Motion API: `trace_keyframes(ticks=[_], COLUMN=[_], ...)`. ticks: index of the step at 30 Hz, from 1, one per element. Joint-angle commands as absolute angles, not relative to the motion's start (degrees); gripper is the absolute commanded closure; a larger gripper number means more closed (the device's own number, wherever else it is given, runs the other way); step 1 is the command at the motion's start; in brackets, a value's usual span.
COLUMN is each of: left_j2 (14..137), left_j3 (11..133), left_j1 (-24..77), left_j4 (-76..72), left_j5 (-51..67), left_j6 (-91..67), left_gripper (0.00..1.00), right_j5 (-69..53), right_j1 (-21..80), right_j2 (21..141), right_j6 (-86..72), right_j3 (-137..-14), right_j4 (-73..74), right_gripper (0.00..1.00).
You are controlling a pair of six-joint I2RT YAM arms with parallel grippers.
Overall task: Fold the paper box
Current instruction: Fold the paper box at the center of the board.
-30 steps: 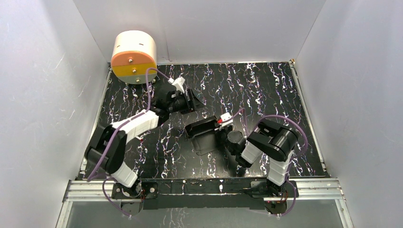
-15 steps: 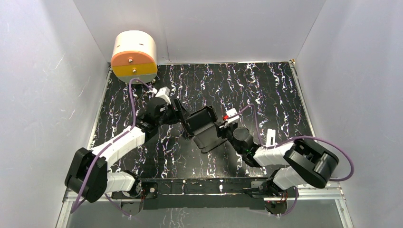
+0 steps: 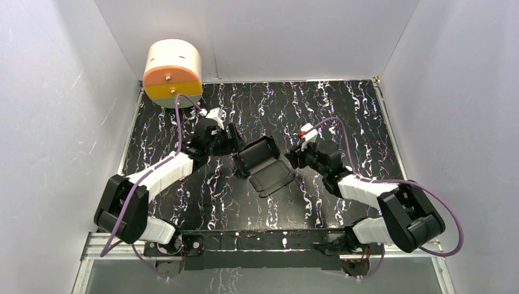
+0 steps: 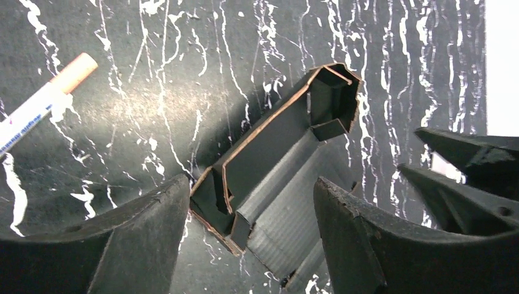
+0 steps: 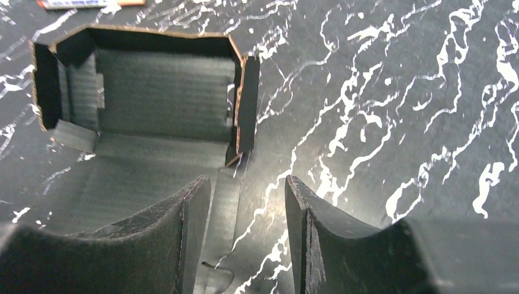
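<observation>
The paper box [image 3: 263,164] lies mid-table, black card with its walls partly raised and a flat flap toward the near side. In the left wrist view the box [image 4: 281,153] rests on the surface just beyond my open left gripper [image 4: 251,208], whose fingertips straddle its near corner without touching it. My right gripper [image 5: 248,208] is open too. The box [image 5: 153,92] sits ahead of it to the left, and a narrow flat flap lies on the table under its jaws. From above, the left gripper [image 3: 231,139] and right gripper [image 3: 295,158] flank the box.
A cream and orange cylinder [image 3: 172,72] stands at the back left corner. A white stick with a tan tip [image 4: 43,104] lies on the marbled surface left of the box. White walls enclose the table, and a metal rail [image 3: 263,242] runs along the near edge.
My right gripper has opened, let go of the box and drawn back to the right. My left gripper came in to the box's left side and opened wider. The box shifted slightly.
</observation>
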State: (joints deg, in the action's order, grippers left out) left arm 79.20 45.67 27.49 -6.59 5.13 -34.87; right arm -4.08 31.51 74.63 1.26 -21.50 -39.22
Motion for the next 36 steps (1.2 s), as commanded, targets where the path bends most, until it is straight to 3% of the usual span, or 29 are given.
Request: trace_keyframes(ticks=[1, 9, 19, 24, 31, 36], left_j2=[82.1, 96.1, 105.3, 107.6, 104.4, 100.2], left_j3=[51.5, 62.2, 69.3, 70.6, 69.3, 66.9], left_j1=[26.5, 26.4, 26.4, 26.4, 26.5, 27.3], left_j4=[-4.5, -3.2, -0.3, 1.4, 1.7, 0.4], left_j5=[5.9, 14.4, 19.5, 24.4, 29.5, 33.7], left_j6=[-30.2, -16.7, -8.5, -5.4, 2.9, 6.2], left_gripper=[0.28, 0.30, 0.37, 0.50, 0.86, 0.91], right_j5=[-17.4, -23.8, -27.1, -29.9, -33.0, -33.6], right_j1=[26.3, 21.2, 19.2, 19.2, 18.5, 18.5], right_j2=[76.4, 84.7, 91.7, 95.1, 92.9, 87.0], right_j6=[-0.7, -5.7, -10.2, -12.0, -12.9, -9.0], right_j3=[-28.3, -36.7, -41.2, -43.2, -44.0, -45.4], right_j4=[-35.7, -32.6, -32.7, -33.6, -32.4, -24.3], right_gripper=[0.44, 0.44, 0.44, 0.45, 0.46, 0.38])
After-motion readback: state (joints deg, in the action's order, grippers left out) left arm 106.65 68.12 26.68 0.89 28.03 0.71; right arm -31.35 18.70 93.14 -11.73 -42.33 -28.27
